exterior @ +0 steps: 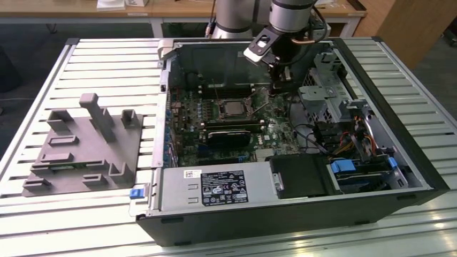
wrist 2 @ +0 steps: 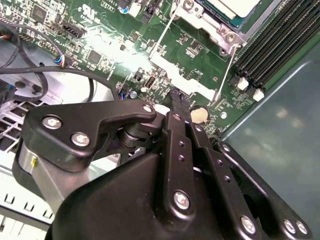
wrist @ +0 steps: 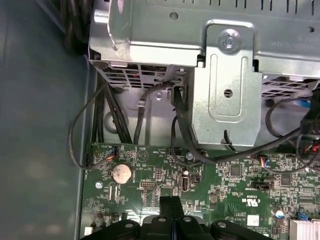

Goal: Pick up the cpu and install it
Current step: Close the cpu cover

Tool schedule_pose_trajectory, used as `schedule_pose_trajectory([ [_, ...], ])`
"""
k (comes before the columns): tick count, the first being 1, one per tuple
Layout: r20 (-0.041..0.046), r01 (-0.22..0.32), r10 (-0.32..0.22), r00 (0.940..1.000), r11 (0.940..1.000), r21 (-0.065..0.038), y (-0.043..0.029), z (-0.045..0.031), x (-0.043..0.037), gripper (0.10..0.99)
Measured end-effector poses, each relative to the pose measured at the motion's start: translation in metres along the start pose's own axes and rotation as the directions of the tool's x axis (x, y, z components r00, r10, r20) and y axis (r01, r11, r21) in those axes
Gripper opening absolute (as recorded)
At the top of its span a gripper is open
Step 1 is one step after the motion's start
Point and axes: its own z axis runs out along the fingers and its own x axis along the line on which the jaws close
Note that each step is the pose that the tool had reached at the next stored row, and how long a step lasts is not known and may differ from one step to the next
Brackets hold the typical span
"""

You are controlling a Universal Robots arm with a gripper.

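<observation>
An open PC case [exterior: 286,222] lies on its side on a slatted table [exterior: 107,64], seen here in the exterior view. Nearest the camera, the PSU [exterior: 214,187] sits along the case's near wall. To the exterior view's left, outside the case, stands a grey plastic fixture [exterior: 78,144].

Mid-frame on the green mobo [exterior: 214,152] is a black add-in card [exterior: 230,127]. Just beyond it the cpu [exterior: 232,108] sits flat in the socket frame [wrist 2: 195,20], dull silver top up, not in the claw. Whether the frame is clamped down can't be told. In the second wrist view a thin lever wire [wrist 2: 226,65] runs along the frame's side toward a coin cell [wrist 2: 199,114].

The gripper [exterior: 280,91] hangs low over the board at the exterior view's right of the socket, btwn it and the metal drive cage [exterior: 318,99]. Its two black fingers [wrist 2: 179,125] are pressed together w/ nothing btwn them. The tips are near the coin cell and the lever's end; contact can't be judged.

Pick and place look done, and the step in hand appears to be locking the chip down w/ the closed tips. To do it well:
- Bear on the wire only, clear of the coin cell and small board parts.
- Follow the lever's own arc, no sideways shove.
- Put no load on the chip's top.
- Mind the cables [wrist: 180,125] under the cage.

Farthest back, the arm [exterior: 292,16] rises at the case's far wall, w/ wooden desks [exterior: 179,8] behind.
</observation>
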Motion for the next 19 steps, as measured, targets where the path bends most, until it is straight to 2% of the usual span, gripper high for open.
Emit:
schedule_pose_trajectory([
  [3, -0.0001, 0.000, 0.000, 1.0000, 1.0000, 0.002, -0.0002, 0.0016, 0.0000, 0.106],
  [7, -0.0005, 0.000, 0.000, 1.0000, 1.0000, 0.003, -0.0038, 0.0016, 0.0002, 0.106],
  [19, -0.0005, 0.000, 0.000, 1.0000, 1.0000, 0.004, -0.0309, 0.0005, 0.0013, 0.106],
])
